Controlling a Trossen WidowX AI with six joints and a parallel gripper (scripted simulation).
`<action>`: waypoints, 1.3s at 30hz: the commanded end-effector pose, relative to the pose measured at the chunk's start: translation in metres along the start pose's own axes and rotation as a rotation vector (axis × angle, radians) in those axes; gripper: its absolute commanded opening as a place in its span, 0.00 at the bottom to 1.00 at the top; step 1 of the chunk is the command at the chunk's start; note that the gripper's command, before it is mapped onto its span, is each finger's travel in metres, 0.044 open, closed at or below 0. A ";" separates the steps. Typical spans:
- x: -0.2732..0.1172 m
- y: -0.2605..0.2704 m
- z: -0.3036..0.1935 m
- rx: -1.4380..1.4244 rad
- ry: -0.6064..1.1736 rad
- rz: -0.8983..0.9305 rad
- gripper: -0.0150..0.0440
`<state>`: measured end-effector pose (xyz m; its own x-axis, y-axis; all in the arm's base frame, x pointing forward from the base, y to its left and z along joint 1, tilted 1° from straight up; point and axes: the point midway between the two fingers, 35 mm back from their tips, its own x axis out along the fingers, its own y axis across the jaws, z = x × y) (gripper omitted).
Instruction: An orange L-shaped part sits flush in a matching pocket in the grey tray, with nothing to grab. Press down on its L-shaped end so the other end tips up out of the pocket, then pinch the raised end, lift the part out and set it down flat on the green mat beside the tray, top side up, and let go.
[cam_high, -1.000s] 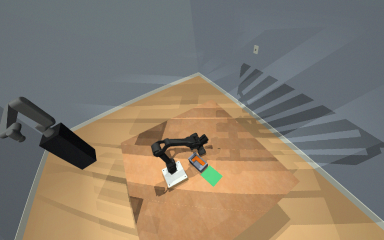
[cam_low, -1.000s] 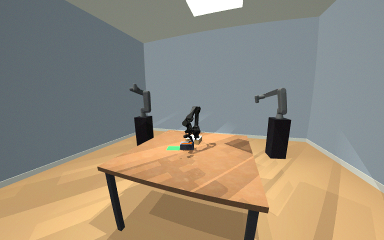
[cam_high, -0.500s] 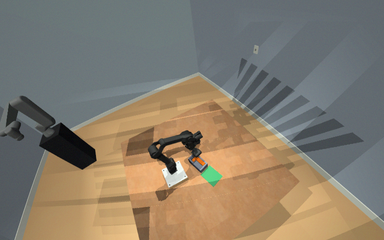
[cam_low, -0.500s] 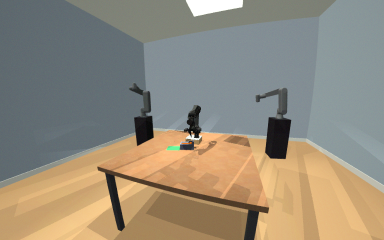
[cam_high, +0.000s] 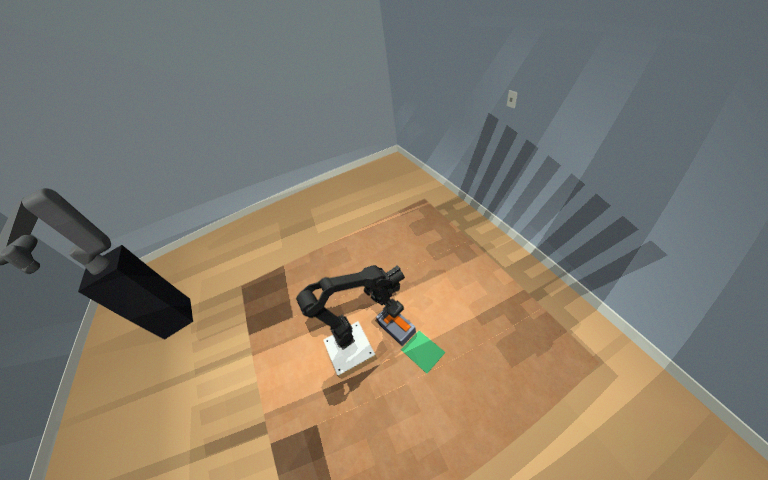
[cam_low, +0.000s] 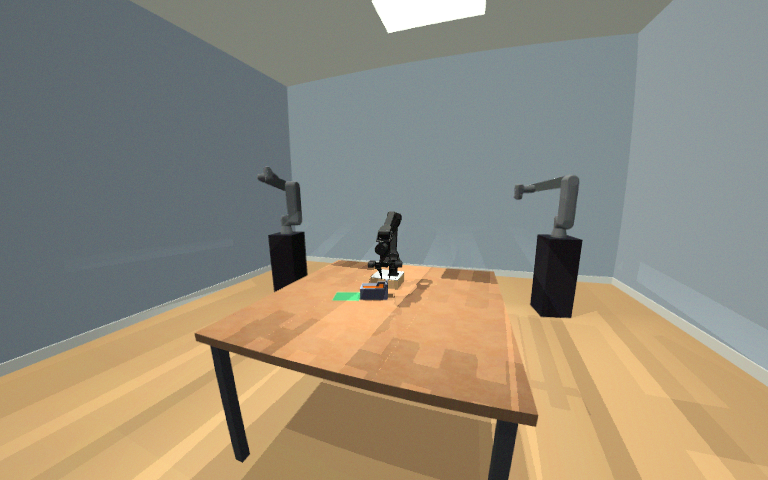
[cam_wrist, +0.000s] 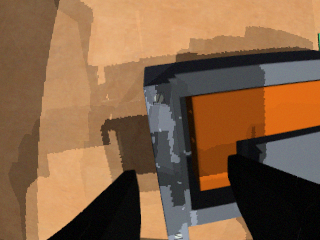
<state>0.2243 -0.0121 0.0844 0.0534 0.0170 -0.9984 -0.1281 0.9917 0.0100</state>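
While the claw (cam_wrist: 182, 227) hangs low over the near end of the grey tray (cam_wrist: 170, 160), its two dark fingers stand partly apart with nothing between them. One finger sits over the bare wooden surface (cam_wrist: 134, 20) just outside the tray's end wall; the other sits over the tray. The orange part (cam_wrist: 227, 134) lies flat in its pocket. From above, the green mat (cam_high: 423, 351) lies just beside the tray's far end.
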 end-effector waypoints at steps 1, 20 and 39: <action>0.037 0.001 -0.008 -0.007 0.030 0.002 0.56; 0.046 0.001 -0.008 -0.007 0.030 0.002 0.56; 0.074 0.001 -0.010 -0.007 0.030 0.002 0.56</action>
<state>0.2209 -0.0108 0.0176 0.0368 0.0171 -0.9992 -0.1335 0.9910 0.0121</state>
